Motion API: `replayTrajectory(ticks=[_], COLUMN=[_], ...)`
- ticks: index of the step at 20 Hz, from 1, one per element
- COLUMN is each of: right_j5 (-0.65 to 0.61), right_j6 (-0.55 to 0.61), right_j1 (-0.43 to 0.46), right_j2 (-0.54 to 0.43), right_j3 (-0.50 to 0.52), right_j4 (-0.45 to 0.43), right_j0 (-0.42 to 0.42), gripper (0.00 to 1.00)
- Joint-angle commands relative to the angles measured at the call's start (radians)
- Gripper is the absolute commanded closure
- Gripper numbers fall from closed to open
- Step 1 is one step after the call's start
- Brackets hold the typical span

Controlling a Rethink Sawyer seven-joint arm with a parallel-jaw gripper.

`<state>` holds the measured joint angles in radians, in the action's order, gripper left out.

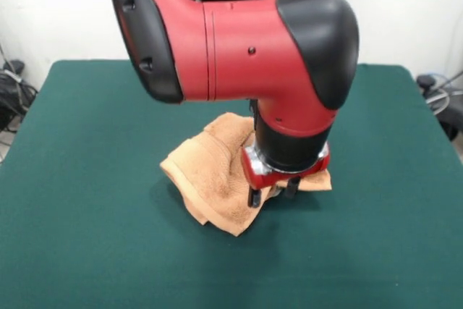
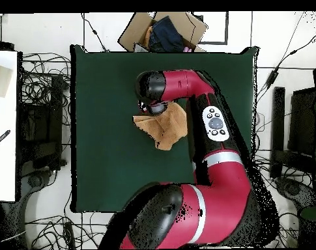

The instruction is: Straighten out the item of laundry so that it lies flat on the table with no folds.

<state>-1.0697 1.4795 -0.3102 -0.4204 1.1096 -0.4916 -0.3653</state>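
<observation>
1. Up front, we see the arm [image 1: 239, 41] filling the top of the front view; its big red and black elbow blocks the far middle of the table [image 1: 87, 179].
2. We find the towel [image 1: 210, 179] near the table's middle, bunched and folded over itself, with a doubled corner pointing toward the camera and a raised fold on its left part.
3. We see the gripper [image 1: 273, 192] low over the towel's right part. Two dark fingers [image 1: 255, 196] reach down to the cloth with a bit of towel between them, but they do not pinch it, they just stand spread on it.
4. We note the wrist hides the towel's right half, so only a small tip shows right of it.
5. We see dark cables and gear on the floor at both sides of the table.
6. From overhead, we see the towel [image 2: 165, 127] as a crumpled, roughly triangular patch on the table [image 2: 101, 130], a little above its middle.
7. We see the arm [image 2: 206, 150] sweeping up from the bottom and curling over the towel's top edge, hiding the gripper.
8. We note an open cardboard box [image 2: 161, 30] with dark contents beyond the table's top edge, a white surface [image 2: 4, 124] at the left, and tangled cables [image 2: 43, 91] around.
</observation>
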Motion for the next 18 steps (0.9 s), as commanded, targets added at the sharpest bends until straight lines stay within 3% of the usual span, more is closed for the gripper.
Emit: replayTrajectory(ticks=[1, 18], right_j5=[0.047, 0.017], right_j6=[-0.169, -0.233], right_j1=[0.05, 0.076], right_j2=[-0.029, -0.041], right_j3=[-0.061, -0.16], right_j4=[-0.072, -0.108], right_j0=[0.004, 0.013], gripper=[0.0, 0.0])
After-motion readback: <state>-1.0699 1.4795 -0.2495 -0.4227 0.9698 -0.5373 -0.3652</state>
